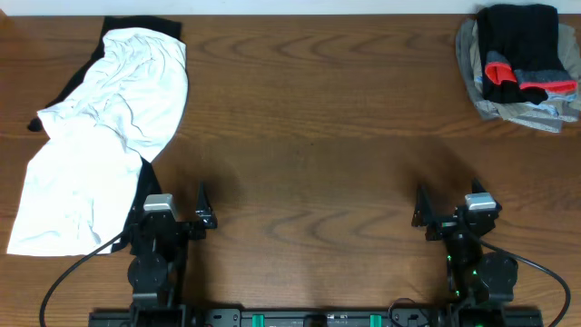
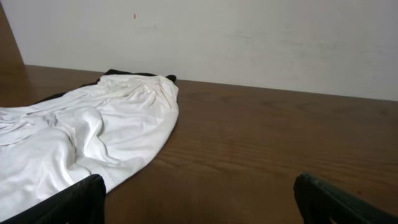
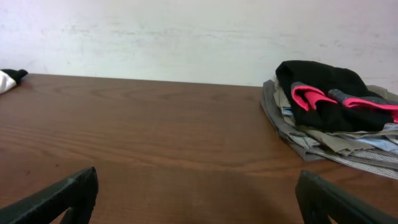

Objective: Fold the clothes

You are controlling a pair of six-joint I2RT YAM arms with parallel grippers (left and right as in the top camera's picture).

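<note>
**First onlooker:** Nearest, at the bottom edge of the overhead view, are two black robot arms. The left pincer (image 1: 175, 204) is at lower left, its fingers spread wide with nothing between them. The right pincer (image 1: 448, 207) is at lower right, spread just as wide and also empty.

**Second onlooker:** Where are the clothes?

**First onlooker:** A white garment (image 1: 100, 118) lies rumpled and unfolded at the upper left of the brown wooden surface (image 1: 318, 109), trailing down toward the lower left. Its lower right edge is just beside the left arm; I cannot tell whether they touch. A black cloth (image 1: 136, 22) shows from under its top edge.

**Second onlooker:** Anything else?

**First onlooker:** A stack of clothes (image 1: 522, 68) sits in the upper right corner, well apart from both arms. On top is a black piece (image 1: 513, 36) with red trim. Grey and striped pieces (image 1: 504, 111) lie beneath it. In the right wrist view the stack sits at the right of the frame, in front of a pale wall (image 3: 186, 31).
</note>
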